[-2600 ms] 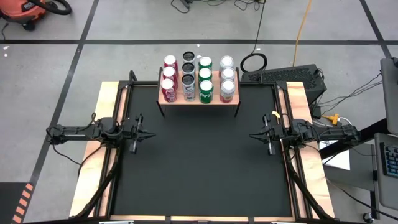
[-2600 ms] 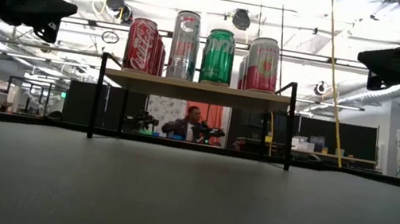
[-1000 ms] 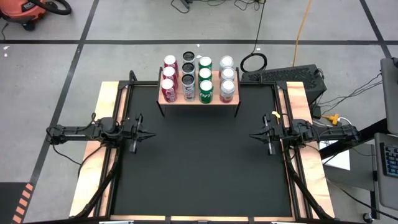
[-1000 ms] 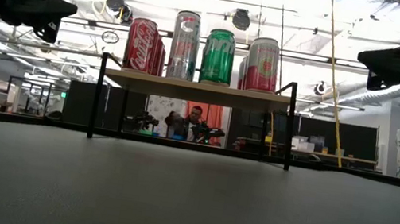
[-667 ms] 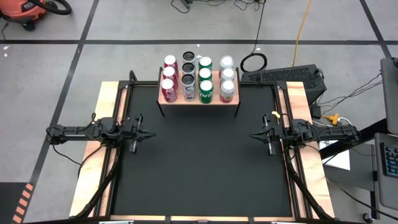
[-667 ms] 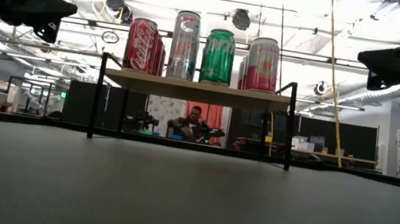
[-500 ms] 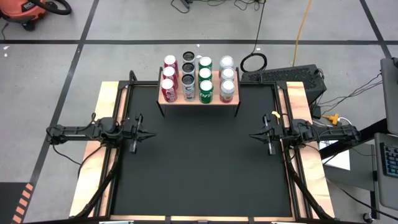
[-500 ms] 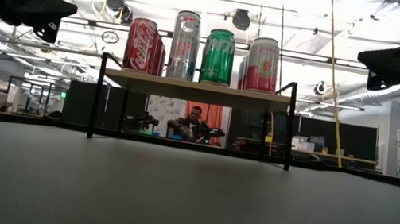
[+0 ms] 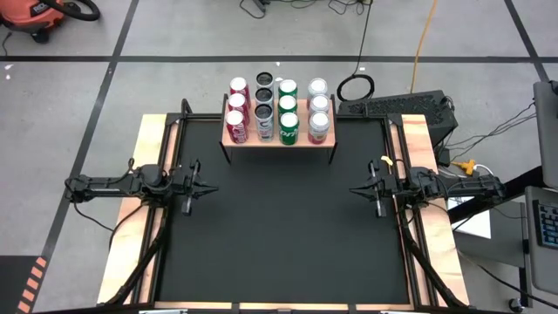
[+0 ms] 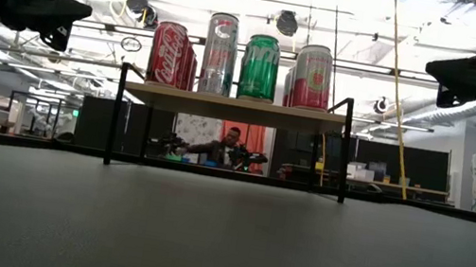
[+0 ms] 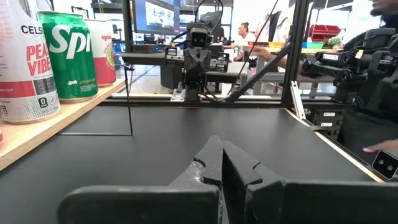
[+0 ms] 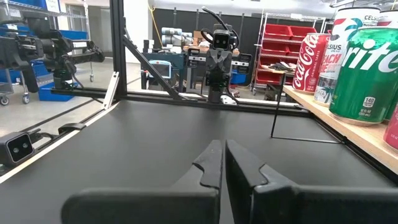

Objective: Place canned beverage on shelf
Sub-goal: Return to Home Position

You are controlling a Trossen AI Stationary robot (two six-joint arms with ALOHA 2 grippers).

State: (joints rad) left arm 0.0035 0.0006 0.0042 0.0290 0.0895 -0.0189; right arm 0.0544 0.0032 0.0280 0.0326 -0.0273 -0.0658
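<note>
The shelf [image 9: 279,139], a light-wood board on thin black legs, stands at the far middle of the black table. Several cans stand upright on it in four rows: red [image 9: 235,120], silver-black [image 9: 263,113], green [image 9: 289,129] and pink-silver [image 9: 319,124]; the front ones show in the low view [image 10: 241,65]. My left gripper [image 9: 215,189] waits shut at the table's left side, pointing level toward the right. My right gripper [image 9: 352,190] waits shut at the right side, pointing level toward the left. Neither holds anything.
Long wooden strips [image 9: 131,218] and black frame rails [image 9: 397,157] run along the table's left and right sides. A person [image 10: 231,147] shows in the room beyond the shelf. Cables and a black case lie on the floor behind.
</note>
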